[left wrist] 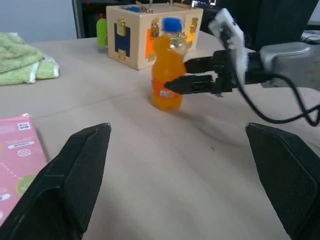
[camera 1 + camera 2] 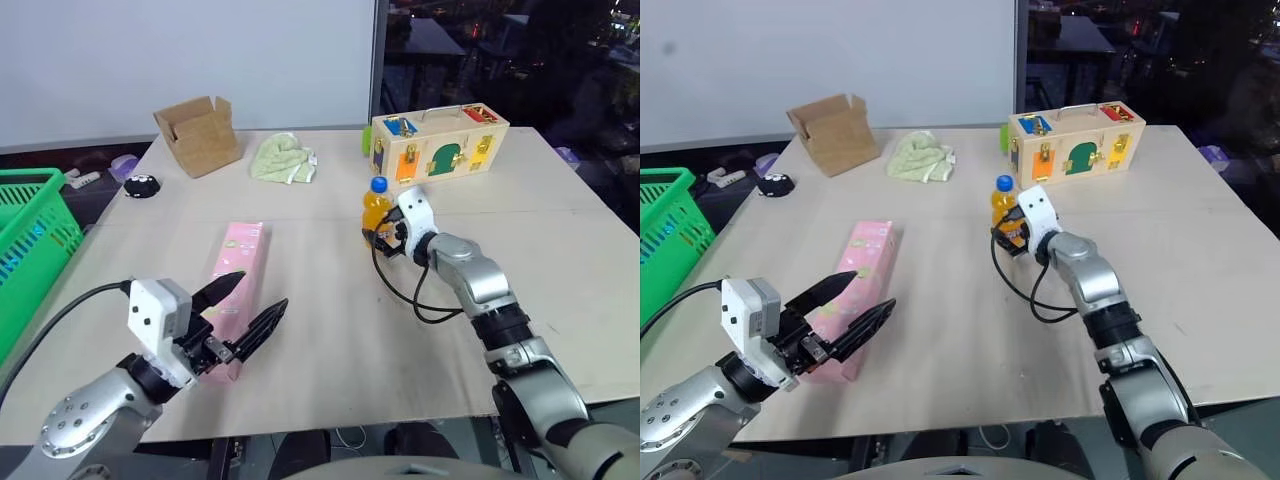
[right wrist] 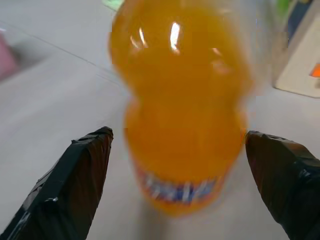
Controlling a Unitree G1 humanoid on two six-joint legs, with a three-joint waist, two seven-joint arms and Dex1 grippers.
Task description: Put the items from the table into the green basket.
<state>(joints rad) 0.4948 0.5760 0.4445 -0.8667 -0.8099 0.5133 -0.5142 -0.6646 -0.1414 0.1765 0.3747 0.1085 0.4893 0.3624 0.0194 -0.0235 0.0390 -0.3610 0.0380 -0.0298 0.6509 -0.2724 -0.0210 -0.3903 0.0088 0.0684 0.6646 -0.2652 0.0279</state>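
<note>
On the table (image 2: 330,330), far from the green basket (image 2: 30,235), our right gripper (image 3: 177,150) has its fingers wide around the orange soda bottle (image 2: 376,207), smooth and slippery, best squeezed at its narrow middle, while our left gripper (image 2: 245,305) waits open.

We take this for a robotics test room or lab — a large plain table (image 2: 330,330) stands before a bare white wall panel (image 2: 180,60), set with unrelated practice props: a wooden latch box (image 2: 440,143), an open cardboard box (image 2: 198,135), a green cloth (image 2: 284,159) — and dark, cluttered workspace behind.
</note>
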